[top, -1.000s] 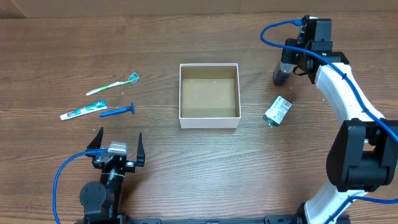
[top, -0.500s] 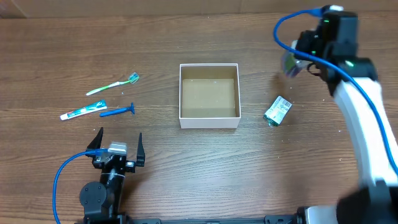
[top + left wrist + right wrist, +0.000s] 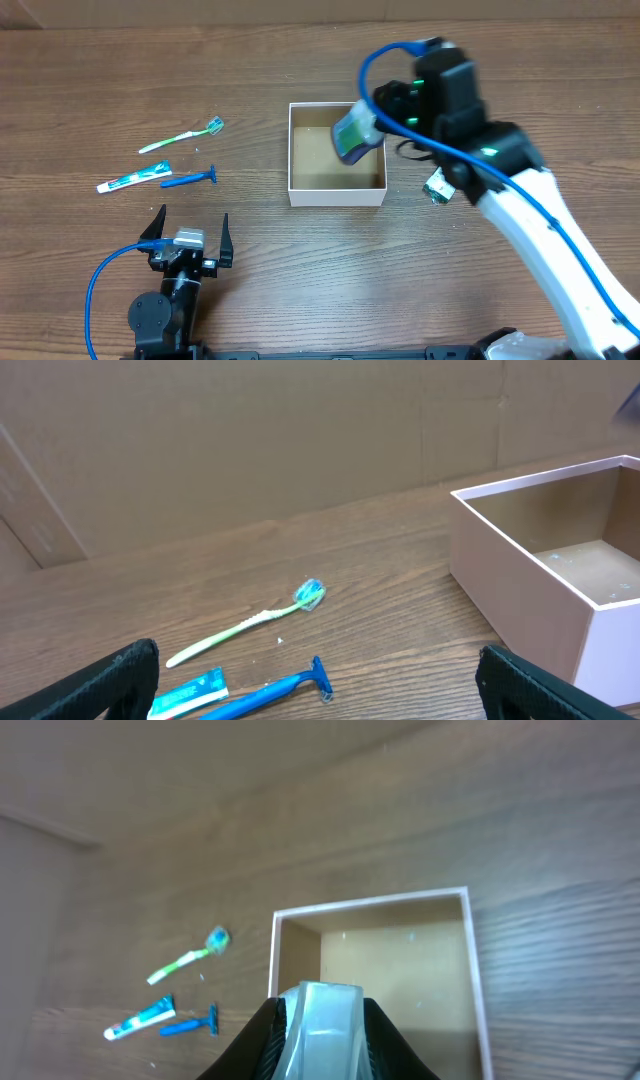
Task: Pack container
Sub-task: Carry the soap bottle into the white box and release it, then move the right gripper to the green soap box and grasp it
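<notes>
The right gripper [image 3: 322, 1038] holds a small bottle [image 3: 352, 138] tight, with the container [image 3: 336, 195] just below it. This looks like the carrying step; next it should go lower and let go inside

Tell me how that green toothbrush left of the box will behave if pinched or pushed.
The toothbrush looks thin and plastic, so probably light and fairly stiff. It lies flat on the table, so pinching it may be awkward. A push near one end would likely pivot it rather than slide it straight.
</notes>
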Controlling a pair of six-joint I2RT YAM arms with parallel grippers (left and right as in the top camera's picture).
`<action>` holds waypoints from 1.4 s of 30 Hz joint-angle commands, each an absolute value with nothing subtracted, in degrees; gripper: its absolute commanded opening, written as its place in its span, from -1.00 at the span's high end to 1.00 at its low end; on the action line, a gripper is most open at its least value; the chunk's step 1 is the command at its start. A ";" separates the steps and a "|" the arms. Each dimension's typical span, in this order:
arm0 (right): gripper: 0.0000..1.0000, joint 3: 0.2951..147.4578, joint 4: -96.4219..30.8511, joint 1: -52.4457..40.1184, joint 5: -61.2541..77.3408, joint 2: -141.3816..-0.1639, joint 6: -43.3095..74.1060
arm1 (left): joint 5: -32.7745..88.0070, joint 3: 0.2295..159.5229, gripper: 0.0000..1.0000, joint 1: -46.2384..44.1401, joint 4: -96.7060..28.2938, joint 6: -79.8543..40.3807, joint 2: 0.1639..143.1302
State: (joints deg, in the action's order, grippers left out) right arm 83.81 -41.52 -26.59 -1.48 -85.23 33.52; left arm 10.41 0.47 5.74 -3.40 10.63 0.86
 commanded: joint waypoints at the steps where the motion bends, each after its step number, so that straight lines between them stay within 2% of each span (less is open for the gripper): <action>1: 0.71 85.25 -38.81 -30.30 -8.84 -89.93 36.56 | 10.11 0.27 -1.00 6.07 -3.40 10.24 0.25; 9: 0.70 85.25 -29.08 -37.85 -22.50 -99.90 34.68 | 10.11 0.27 -1.00 6.07 -3.40 10.24 0.25; 18: 0.70 85.25 -20.99 -37.98 -25.08 -105.19 29.95 | 10.11 0.27 -1.00 6.07 -3.38 10.24 0.25; 27: 0.69 85.25 -20.14 -38.15 -24.36 -107.92 30.65 | 10.11 0.27 -1.00 6.07 -3.38 10.24 0.25; 29: 0.51 85.25 -19.66 -38.20 -23.70 -108.57 30.63 | 10.11 0.27 -1.00 6.07 -3.38 10.24 0.25; 30: 0.27 85.25 -19.31 -38.20 -22.37 -109.19 30.63 | 10.11 0.27 -1.00 6.07 -3.40 10.24 0.25; 31: 0.12 85.25 -18.94 -38.20 -20.69 -109.84 30.63 | 10.11 0.27 -1.00 6.07 -3.38 10.24 0.25; 42: 0.07 85.32 -18.24 -38.24 -18.31 -110.98 29.58 | 10.11 0.27 -1.00 6.07 -3.40 10.24 0.25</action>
State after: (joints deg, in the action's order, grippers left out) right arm 83.85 -18.24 -38.13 -18.28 -111.07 31.00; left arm 10.44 0.47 5.74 -3.40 10.63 0.86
